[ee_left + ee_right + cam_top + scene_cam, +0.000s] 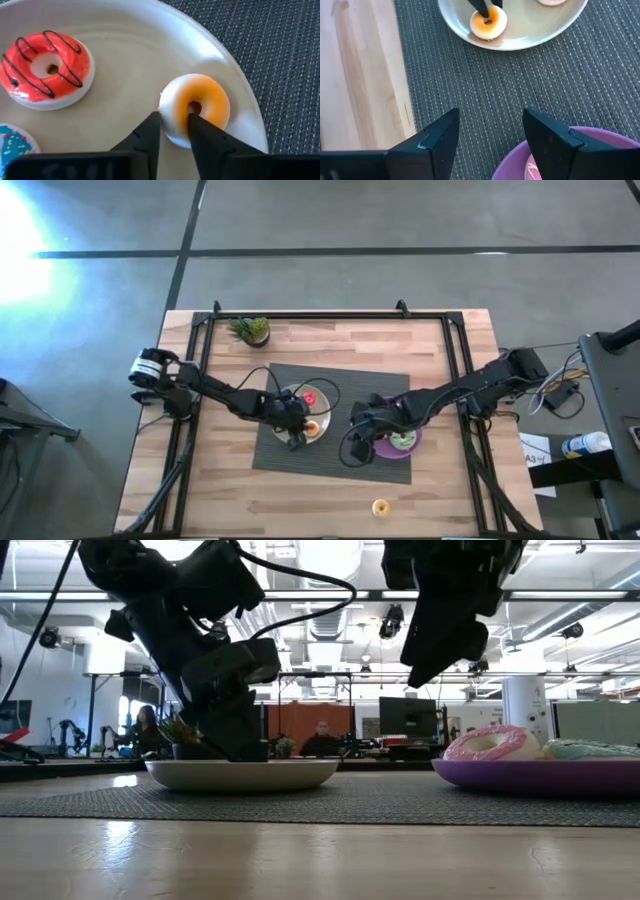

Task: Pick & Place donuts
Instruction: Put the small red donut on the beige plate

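Left claw (174, 131) narrow, pinching orange donut (197, 107): one finger through hole, other on outer wall. Judged light, stiff, smooth-iced; ring wall is sound hold, though slip possible.

Donut lies near rim of cream plate (130, 55). Beyond claw, same plate: red donut (46, 67); blue-iced one (15, 145) at claw's side.

Right claw (490, 132) wide, empty, hovering over mat (485, 85) at purple plate (512, 162) edge. That plate holds pink donut (492, 743) and green donut (403, 440).

Farthest: yellow donut (380, 507) alone on table (200, 500).

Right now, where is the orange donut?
The orange donut lies on the cream plate near its rim, on the mat's left side in the high view, with the left hand pinching its ring.
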### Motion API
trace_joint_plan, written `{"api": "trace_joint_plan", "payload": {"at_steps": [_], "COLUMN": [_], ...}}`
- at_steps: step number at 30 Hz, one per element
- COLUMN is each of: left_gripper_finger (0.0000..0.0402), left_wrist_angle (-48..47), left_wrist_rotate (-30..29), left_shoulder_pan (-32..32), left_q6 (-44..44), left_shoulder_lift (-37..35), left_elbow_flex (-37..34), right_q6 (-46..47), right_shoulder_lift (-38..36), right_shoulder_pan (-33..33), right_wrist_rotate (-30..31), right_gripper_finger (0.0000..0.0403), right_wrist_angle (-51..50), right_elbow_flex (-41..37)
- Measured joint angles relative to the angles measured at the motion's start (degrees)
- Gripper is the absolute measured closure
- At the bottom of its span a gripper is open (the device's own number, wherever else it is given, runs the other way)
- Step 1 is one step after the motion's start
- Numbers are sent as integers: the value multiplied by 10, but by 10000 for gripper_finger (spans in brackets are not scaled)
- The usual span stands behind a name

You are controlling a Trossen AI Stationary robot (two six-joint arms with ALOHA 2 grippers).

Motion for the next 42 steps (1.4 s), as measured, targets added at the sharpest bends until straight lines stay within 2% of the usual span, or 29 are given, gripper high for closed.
{"api": "trace_joint_plan", "payload": {"at_steps": [5, 10, 12, 16, 18, 20, 22, 28, 42], "left_gripper_finger": [392, 400, 401, 401, 401, 401, 401, 401, 402], "left_wrist_angle": [0, 1, 9, 42, 59, 74, 101, 194, 190], "left_wrist_rotate": [-6, 5, 53, 204, 262, 291, 314, 343, 345], "left_shoulder_pan": [1, 8, 19, 60, 83, 99, 112, 134, 155], "left_q6": [0, -7, -21, -61, -86, -111, -136, -184, -203], "left_shoulder_lift": [-15, -53, -72, -94, -98, -99, -99, -100, -100], "left_elbow_flex": [0, 5, 9, 13, 10, 10, 10, 11, 6], "right_q6": [-10, -98, -176, -422, -511, -564, -592, -626, -696], "right_shoulder_lift": [-1, -6, -6, -1, -1, -1, -1, -1, -10], "right_shoulder_pan": [0, 0, 0, 3, 7, 11, 13, 13, 30], "right_wrist_rotate": [0, 14, 15, 30, 69, 122, 155, 162, 185], "right_gripper_finger": [193, 196, 198, 202, 202, 202, 202, 202, 202], "right_wrist_angle": [4, 14, 17, 25, 29, 39, 43, 71, 68], "right_elbow_flex": [0, 20, 30, 51, 58, 63, 70, 74, 81]}}
